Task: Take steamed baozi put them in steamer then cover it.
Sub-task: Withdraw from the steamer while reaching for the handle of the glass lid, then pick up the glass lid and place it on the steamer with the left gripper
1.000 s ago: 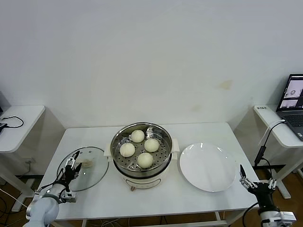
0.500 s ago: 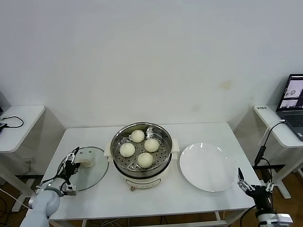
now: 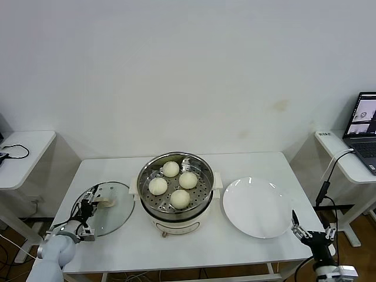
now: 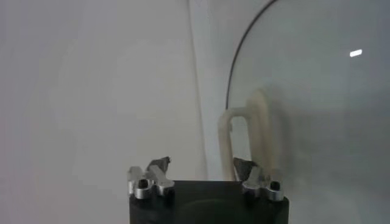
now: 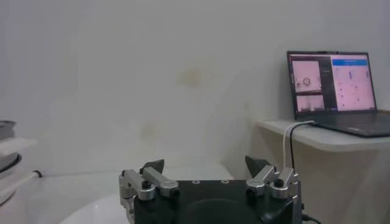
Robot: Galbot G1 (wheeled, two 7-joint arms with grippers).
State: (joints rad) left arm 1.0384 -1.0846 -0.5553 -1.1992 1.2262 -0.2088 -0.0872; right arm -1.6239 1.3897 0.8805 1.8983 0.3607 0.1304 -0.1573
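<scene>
The steamer [image 3: 176, 218] stands mid-table, uncovered, with several steamed baozi [image 3: 180, 198] on its perforated tray. The cover [image 3: 117, 218], a clear glass lid, lies flat on the table to the steamer's left. Its cream bar handle [image 3: 108, 202] [image 4: 247, 137] points up. My left gripper [image 3: 89, 207] [image 4: 202, 164] is at that handle, jaws apart, one leg of the handle between them and the far finger off it. My right gripper [image 3: 311, 232] [image 5: 204, 164] hangs open and empty off the table's front right corner.
A flat white plate [image 3: 257, 207] lies right of the steamer. Small side tables flank the main one: the left carries a black cable [image 3: 14, 151], the right a laptop [image 3: 365, 120] [image 5: 332, 88]. A white wall runs behind.
My left gripper has moved in over the lid to the handle, and its jaws look narrower. My right gripper has sunk lower at the table's front right corner.
</scene>
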